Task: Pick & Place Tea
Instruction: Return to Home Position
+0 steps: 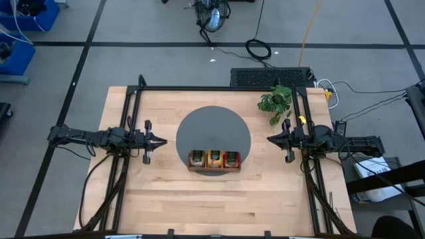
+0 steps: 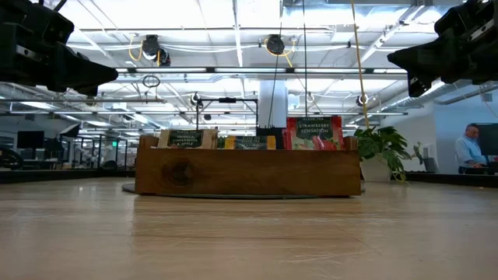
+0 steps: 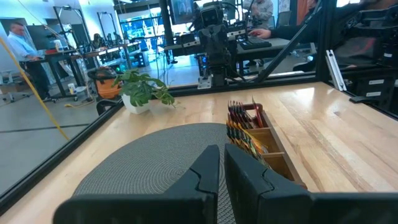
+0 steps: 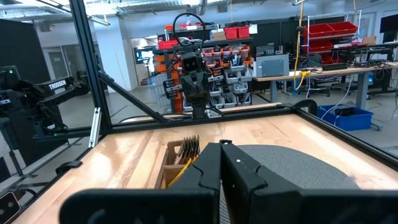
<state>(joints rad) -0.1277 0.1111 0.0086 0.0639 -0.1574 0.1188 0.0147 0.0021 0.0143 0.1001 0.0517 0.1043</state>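
On the desk (image 1: 166,199) we see little left to spoil, yet a few risks remain. The two arms reach in level from its opposite sides. The left end effector (image 1: 161,141) and the right end effector (image 1: 271,139) face each other, each clenched on nothing. Between them lies the round grey mat (image 1: 212,123). The wooden tray (image 1: 214,169) sits on the mat's rim, off to one side of the line joining the two end effectors and apart from both. If either arm dipped or swung inward while settling, we judge it could catch the mat and drag the tray along. The potted plant (image 1: 275,101) stands just beside the right end effector, so a sideways drift there could brush its leaves. The tea (image 1: 214,158) stands upright in all three compartments with the sachet tops above the wall, so a knock to the tray could tip some out.
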